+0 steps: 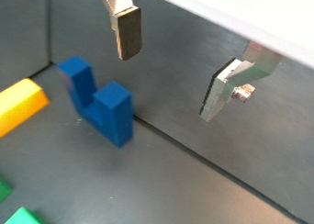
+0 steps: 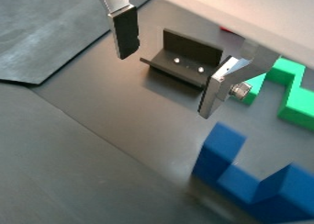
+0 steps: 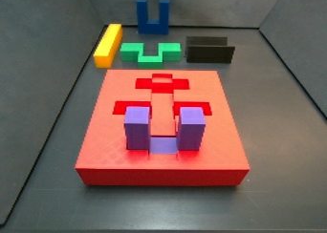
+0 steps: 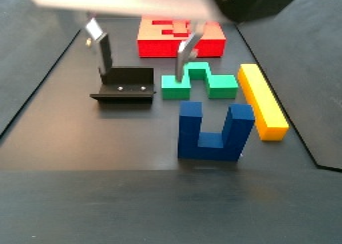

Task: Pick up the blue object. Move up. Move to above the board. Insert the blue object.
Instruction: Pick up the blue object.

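Dark counter [image 4: 80, 138], my hand [image 4: 144, 38] open and empty above the table, off-line from blue object [image 4: 214, 133]; descending now risks clipping a prong.

From my remote station, the gripper [image 1: 182, 70] shows as two flat silver metal plates, each faced with a dark pad on its inner side. In both wrist views one finger [image 2: 124, 28] reads as a narrow bright strip ending in a black rectangular pad, while its partner [image 2: 223, 88] is a bent, angular silver plate carrying a small round screw head near its middle. Above them I see the pale white underside of the hand. In a side view the gripper [image 4: 144, 41] hangs from a blurred white body with a black rounded housing at far right.
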You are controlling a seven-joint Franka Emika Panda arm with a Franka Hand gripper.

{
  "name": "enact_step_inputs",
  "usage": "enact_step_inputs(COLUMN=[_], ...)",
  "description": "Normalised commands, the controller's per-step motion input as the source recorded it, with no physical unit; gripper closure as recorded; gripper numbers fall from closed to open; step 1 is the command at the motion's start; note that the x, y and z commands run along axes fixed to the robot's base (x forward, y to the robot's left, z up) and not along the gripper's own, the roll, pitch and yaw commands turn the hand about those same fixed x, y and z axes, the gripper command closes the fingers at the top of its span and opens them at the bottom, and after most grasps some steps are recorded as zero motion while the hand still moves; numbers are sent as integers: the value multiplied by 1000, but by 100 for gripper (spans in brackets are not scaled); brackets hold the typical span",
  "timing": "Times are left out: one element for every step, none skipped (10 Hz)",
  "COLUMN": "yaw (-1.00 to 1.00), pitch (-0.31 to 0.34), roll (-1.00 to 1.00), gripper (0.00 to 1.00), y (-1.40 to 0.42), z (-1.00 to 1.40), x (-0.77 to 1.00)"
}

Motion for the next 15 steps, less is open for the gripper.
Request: enact_step_inputs(yaw=[-237,0,54,174,220,260,286,349,326,371,380,291,217,157,100], pitch=[-41,0,34,74,96,66,79,36,31,0,0,-19,-27,-36,-3], roll=[-277,-84,0,3,0,-11,-41,-46,-79,-73,-54,-59,-13,0,0], gripper=[0,0,0,0,0,0,0,0,0,0,0,0,0,0,0], y=[146,-46,-114,-126,-149,-97,0,0,0,0,-83,-91,-40,0,0], z=[-197,-57,-54,-194,-374,-337,-349,-280,134,286,194,91,0,-49,-77], x=[83,0,0,63,83,51,0,-49,0,-3,-126,-309,-314,-400,-389])
